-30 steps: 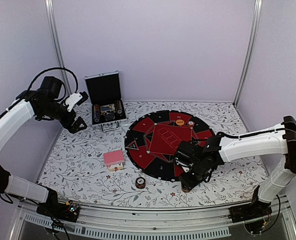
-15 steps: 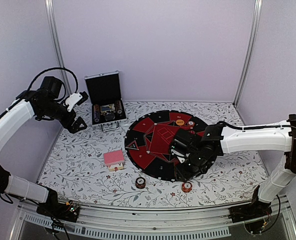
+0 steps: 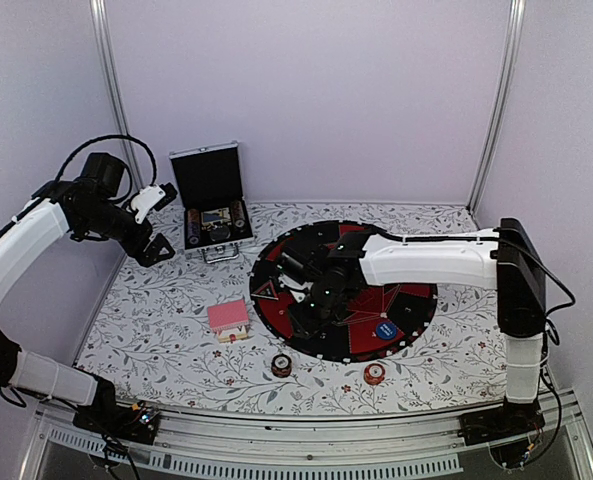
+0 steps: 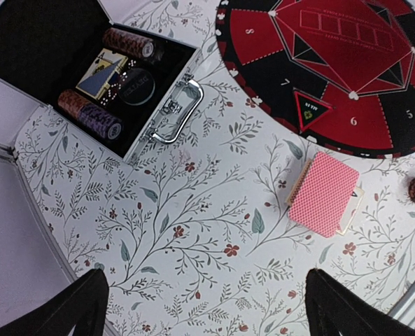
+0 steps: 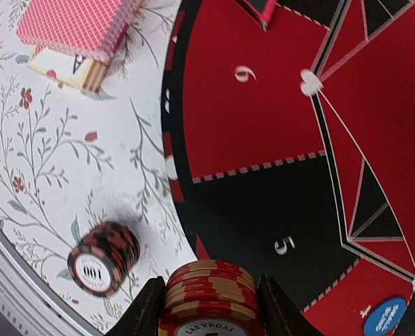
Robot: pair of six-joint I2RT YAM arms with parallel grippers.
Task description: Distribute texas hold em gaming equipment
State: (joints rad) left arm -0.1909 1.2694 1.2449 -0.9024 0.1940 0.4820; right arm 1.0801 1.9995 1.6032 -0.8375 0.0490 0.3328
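My right gripper (image 5: 208, 308) is shut on a stack of red and tan striped poker chips (image 5: 210, 297), held low over the near left part of the round red and black mat (image 5: 263, 126). From above it sits over the mat's left half (image 3: 314, 295). A black striped chip stack (image 5: 103, 257) (image 3: 282, 365) and a red chip stack (image 3: 374, 374) stand on the table in front of the mat. A blue button (image 3: 384, 329) (image 5: 384, 316) lies on the mat. The pink-backed cards (image 3: 228, 316) (image 4: 325, 192) (image 5: 78, 24) rest on their box. My left gripper (image 4: 207, 315) (image 3: 156, 235) is open, empty and held high.
The open silver-edged black case (image 3: 213, 215) (image 4: 102, 70) stands at the back left with chip rows and cards inside. The flowered cloth (image 4: 193, 231) covers the table. Metal posts and walls close in the back and sides. My right arm (image 3: 436, 262) spans the mat.
My right arm has swung from the table's near right to the left across the mat. A red chip stack stays on the table where it was. A blue button now shows on the mat.
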